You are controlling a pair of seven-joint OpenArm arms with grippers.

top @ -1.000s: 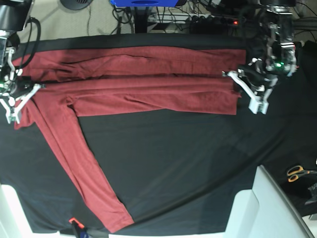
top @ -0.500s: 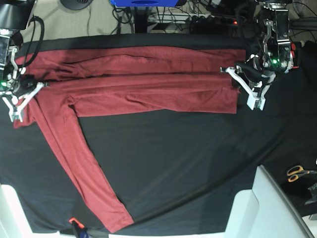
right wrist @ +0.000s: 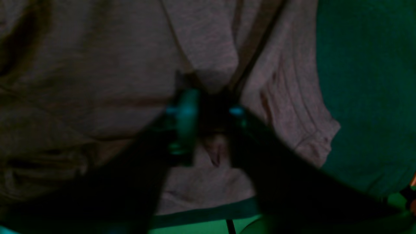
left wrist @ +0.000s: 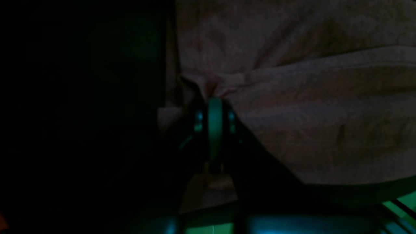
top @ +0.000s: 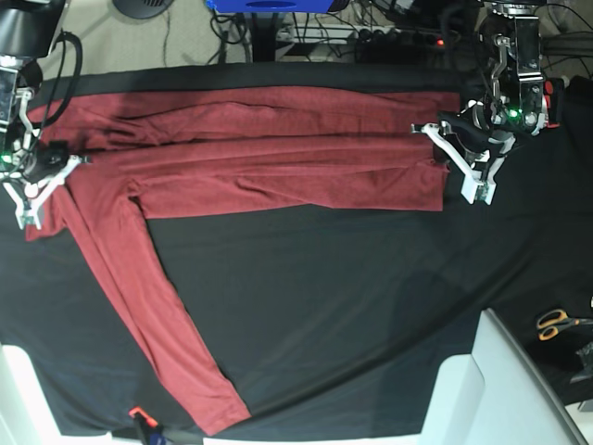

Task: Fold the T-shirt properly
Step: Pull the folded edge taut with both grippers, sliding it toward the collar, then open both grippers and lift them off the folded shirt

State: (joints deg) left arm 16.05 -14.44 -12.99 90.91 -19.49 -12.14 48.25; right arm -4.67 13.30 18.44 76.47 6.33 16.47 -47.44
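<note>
Plain brick-red long-sleeved shirt, no print; black cloth over worktop; white-and-black end effectors; orange-handled scissors; blue object at top edge.

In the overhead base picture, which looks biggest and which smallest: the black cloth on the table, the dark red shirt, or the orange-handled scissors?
1. The black table cloth, which covers most of the picture.
2. The brick-red long-sleeved shirt, spread across the upper part with one sleeve trailing down.
3. The orange-handled scissors, tiny at the right edge.
</note>
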